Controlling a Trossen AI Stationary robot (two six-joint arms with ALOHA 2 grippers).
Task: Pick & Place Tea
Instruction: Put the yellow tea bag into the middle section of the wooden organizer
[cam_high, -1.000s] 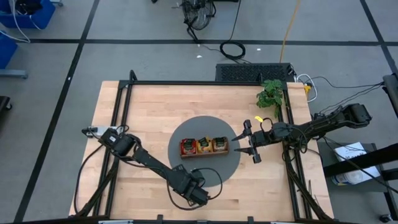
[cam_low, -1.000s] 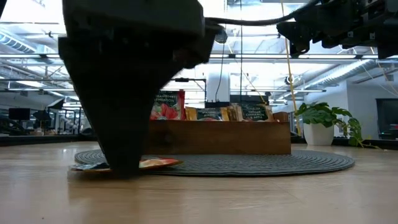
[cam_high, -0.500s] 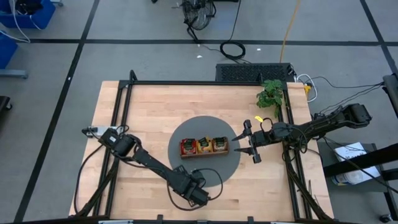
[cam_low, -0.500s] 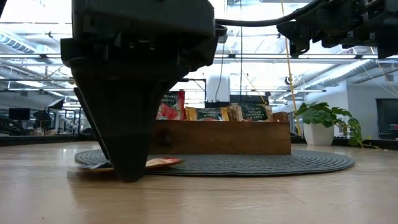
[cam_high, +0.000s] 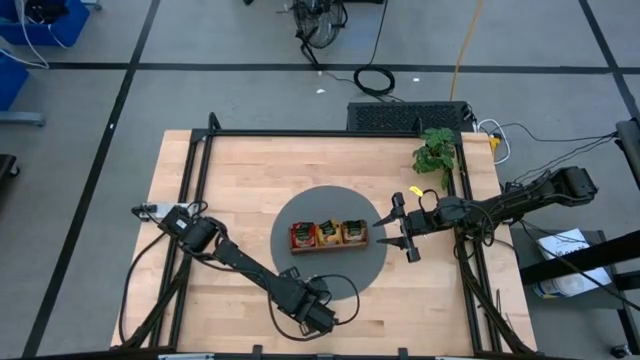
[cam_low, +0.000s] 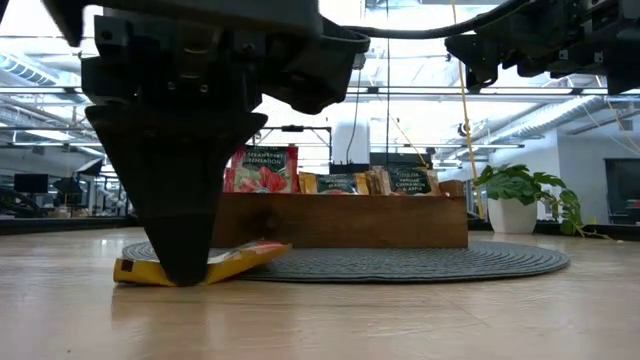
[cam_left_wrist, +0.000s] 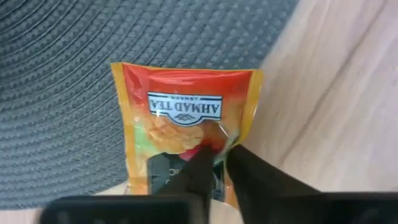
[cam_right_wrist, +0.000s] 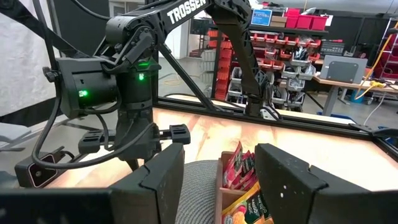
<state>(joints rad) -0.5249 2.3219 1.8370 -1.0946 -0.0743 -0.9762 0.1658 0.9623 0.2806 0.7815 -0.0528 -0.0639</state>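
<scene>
Scene: a wooden tabletop (cam_high: 230, 170) with a round grey woven mat (cam_high: 380, 250) and, on it, a brown three-compartment wooden tray (cam_low: 340, 222) stocked with upright tea packets.
Packet in play: an orange-yellow Ahmad Tea packet (cam_left_wrist: 186, 118) lies at the mat's near edge, partly on the weave and partly on bare wood, well apart from the tray.
Left claw: the left claw (cam_left_wrist: 214, 165) points straight down at that packet, its fingers drawn nearly together on the packet's edge; in the low view the packet's near end lies kinked under the tips, so it looks pinched rather than merely touched.
Left arm pose: stretched low across the tabletop from its base at the left, wrist bent downward over the mat's rim.
Right claw: the right claw (cam_high: 405, 228) hangs above the mat just beside the tray's right end, fingers spread, holding nothing.
Handling: the packet looks light, thin and floppy, with a slick foil skin; it will likely bend or slide under a loose grip.
Best hold: probably the sealed edge, where the foil is flattest and stiffest, rather than the puffed middle.
</scene>
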